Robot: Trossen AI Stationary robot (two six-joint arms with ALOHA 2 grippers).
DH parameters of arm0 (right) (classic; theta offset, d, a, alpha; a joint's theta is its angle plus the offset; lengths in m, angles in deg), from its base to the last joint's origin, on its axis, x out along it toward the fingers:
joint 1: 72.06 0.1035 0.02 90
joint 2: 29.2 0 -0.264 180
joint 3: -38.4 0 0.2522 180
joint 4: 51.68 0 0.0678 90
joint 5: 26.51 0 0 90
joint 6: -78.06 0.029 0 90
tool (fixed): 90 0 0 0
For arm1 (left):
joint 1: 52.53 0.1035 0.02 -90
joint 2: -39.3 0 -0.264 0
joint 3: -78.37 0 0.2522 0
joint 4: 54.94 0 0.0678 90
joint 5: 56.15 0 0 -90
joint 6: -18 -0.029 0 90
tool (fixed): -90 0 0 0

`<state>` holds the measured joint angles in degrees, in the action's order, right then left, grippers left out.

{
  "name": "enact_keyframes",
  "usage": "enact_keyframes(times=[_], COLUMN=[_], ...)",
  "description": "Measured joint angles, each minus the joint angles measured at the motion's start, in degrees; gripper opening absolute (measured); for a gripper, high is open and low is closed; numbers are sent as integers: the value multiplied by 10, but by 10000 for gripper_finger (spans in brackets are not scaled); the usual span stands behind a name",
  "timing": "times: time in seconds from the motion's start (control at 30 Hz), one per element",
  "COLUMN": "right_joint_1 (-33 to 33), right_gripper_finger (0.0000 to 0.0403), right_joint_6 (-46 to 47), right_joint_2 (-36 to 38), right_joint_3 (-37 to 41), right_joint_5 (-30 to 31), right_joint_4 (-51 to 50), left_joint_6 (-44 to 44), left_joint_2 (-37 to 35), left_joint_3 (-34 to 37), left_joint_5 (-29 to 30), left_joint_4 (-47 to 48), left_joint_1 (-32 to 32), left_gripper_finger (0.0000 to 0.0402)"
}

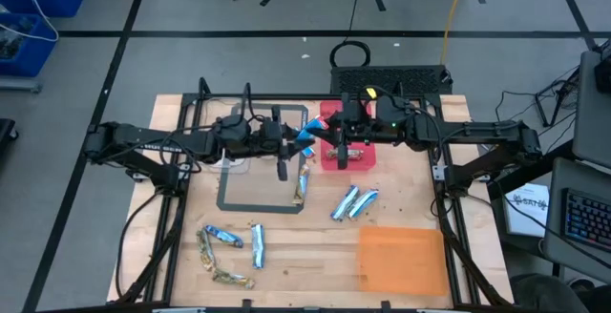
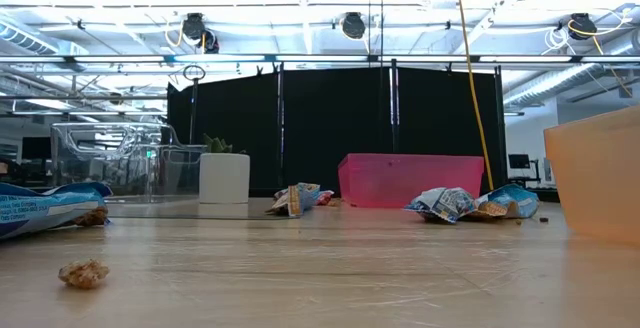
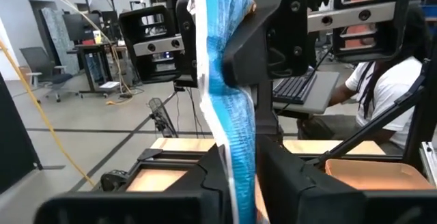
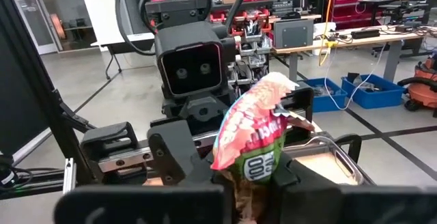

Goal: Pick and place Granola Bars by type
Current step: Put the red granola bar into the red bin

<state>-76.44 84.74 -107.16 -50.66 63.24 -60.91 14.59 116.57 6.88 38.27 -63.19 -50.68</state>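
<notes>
One blue-and-silver granola bar [image 1: 305, 139] hangs in the air above the table's far middle, between my two grippers, which face each other. My left gripper [image 1: 294, 141] comes from the table's left and my right gripper [image 1: 329, 143] from the right. Each is shut on one end of this bar [image 3: 229, 108]. Several more granola bars lie flat on the wood: one [image 1: 302, 184] at the middle, two [image 1: 355, 201] to its right, and two blue ones [image 1: 221, 235] and two brownish ones [image 1: 229, 277] at the near left. My left gripper has the bar's left end [image 3: 237, 173] between its two fingers, one on each flat face. The fingers lie level and along the bar, coming from the table's left. The bar is clear of the table. My right gripper pinches the bar's other end [image 4: 254, 164] between its two fingers, level, from the table's right and along the bar. The printed wrapper [image 4: 256, 125] sticks out past the fingertips toward the left gripper. The bar is clear of the table.
A pink bin [image 1: 358, 157] stands under my right gripper. A clear bin [image 1: 239, 184] stands under the left arm, and an orange container [image 1: 401, 260] at the near right. A white pot with a plant [image 2: 224, 176] stands far back. A person [image 3: 382, 80] sits beyond the table.
</notes>
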Motion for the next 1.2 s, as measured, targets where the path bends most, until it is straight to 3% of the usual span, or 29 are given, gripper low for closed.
enact_keyframes(times=[0.83,1.2], right_joint_1=[0,-10], right_gripper_finger=[7,6], right_joint_6=[-5,-14], right_joint_2=[0,8], right_joint_3=[0,0], right_joint_5=[-16,-15], right_joint_4=[-3,-64], left_joint_6=[21,40], left_joint_2=[0,0], left_joint_3=[0,0], left_joint_5=[21,21], left_joint_4=[-9,-2], left_joint_1=[0,0], left_gripper_finger=[292,315])
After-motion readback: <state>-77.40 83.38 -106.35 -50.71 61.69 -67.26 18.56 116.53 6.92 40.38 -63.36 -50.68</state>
